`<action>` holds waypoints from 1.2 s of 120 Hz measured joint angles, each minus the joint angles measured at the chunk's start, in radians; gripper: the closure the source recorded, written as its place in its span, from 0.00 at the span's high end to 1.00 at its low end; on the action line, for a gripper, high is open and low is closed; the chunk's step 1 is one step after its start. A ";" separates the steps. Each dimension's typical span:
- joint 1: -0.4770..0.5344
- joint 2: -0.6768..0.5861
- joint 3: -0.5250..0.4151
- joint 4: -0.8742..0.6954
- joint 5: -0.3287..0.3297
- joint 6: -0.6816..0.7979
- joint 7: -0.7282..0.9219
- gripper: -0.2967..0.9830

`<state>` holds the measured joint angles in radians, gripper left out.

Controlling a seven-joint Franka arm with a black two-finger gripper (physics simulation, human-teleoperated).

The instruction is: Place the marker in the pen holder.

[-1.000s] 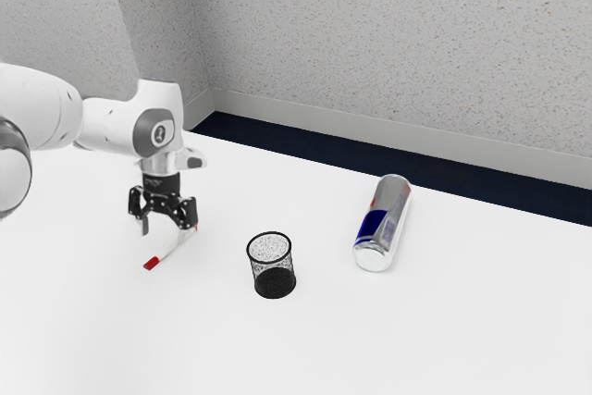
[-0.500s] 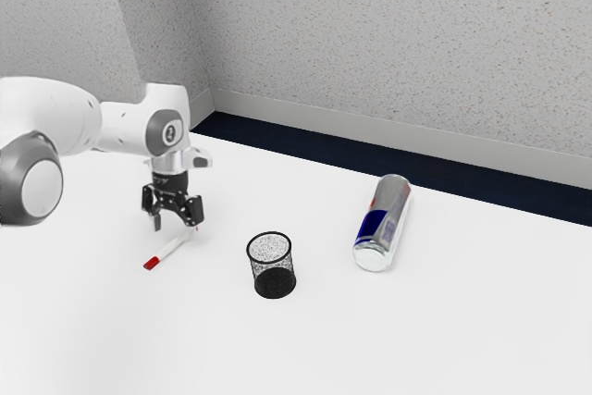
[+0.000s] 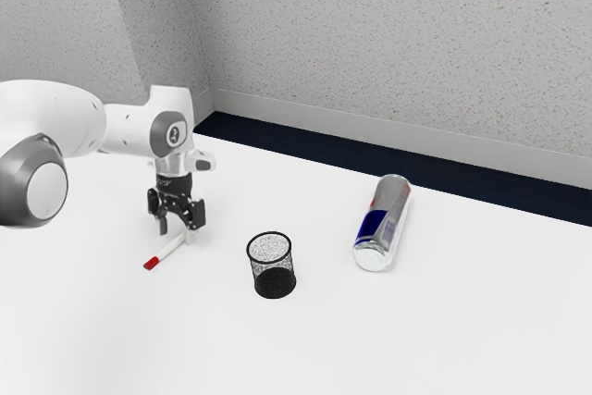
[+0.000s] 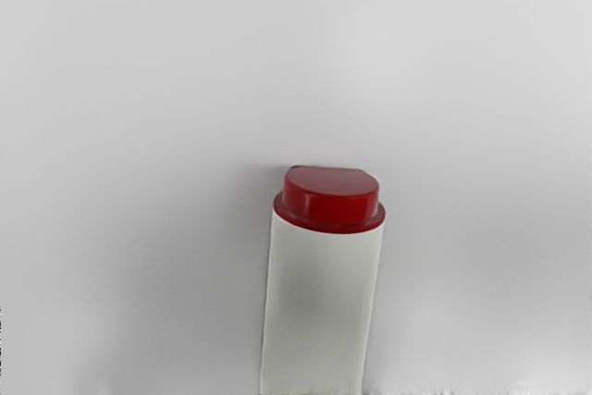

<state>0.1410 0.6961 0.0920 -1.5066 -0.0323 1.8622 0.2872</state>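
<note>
On white tabletop (image 3: 416, 330), red-tipped white marker (image 3: 168, 248) near upright black mesh pen holder (image 3: 275, 282); open claw (image 3: 178, 233) low over marker, seemingly around one end; silver-and-blue can (image 3: 385, 215) well apart.

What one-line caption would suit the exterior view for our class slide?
The arm's hand, fingers apart, is low over the marker, near the empty mesh pen holder.

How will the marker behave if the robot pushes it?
The marker looks rigid, so it should not bend. Its white barrel appears round and lies flat on the table, so a sideways push may roll it.
</note>
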 joint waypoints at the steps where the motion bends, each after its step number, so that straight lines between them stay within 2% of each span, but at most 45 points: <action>1: 0.000 0.000 0.000 0.000 0.000 0.000 0.001 0.71; 19: -0.001 -0.002 0.000 0.000 0.004 0.001 0.015 0.48; 33: -0.001 -0.002 0.000 0.000 0.007 0.001 0.024 0.35; 50: -0.002 -0.002 0.000 0.000 0.009 0.002 0.033 0.24; 68: -0.007 -0.019 0.000 -0.016 0.018 0.008 0.036 0.19; 76: -0.026 -0.097 -0.001 -0.069 0.038 0.026 0.036 0.17; 86: -0.065 -0.291 -0.025 -0.219 0.095 0.096 0.033 0.16; 95: -0.106 -0.489 -0.059 -0.374 0.176 0.214 0.021 0.16; 103: -0.124 -0.600 -0.096 -0.461 0.237 0.318 -0.001 0.15; 113: -0.157 -0.739 -0.115 -0.619 0.282 0.472 -0.048 0.15; 127: -0.152 -0.829 -0.165 -0.714 0.325 0.633 -0.156 0.15; 144: -0.146 -0.875 -0.225 -0.802 0.341 0.740 -0.304 0.15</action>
<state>-0.0045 -0.1794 -0.1326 -2.3085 0.3084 2.6024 -0.0166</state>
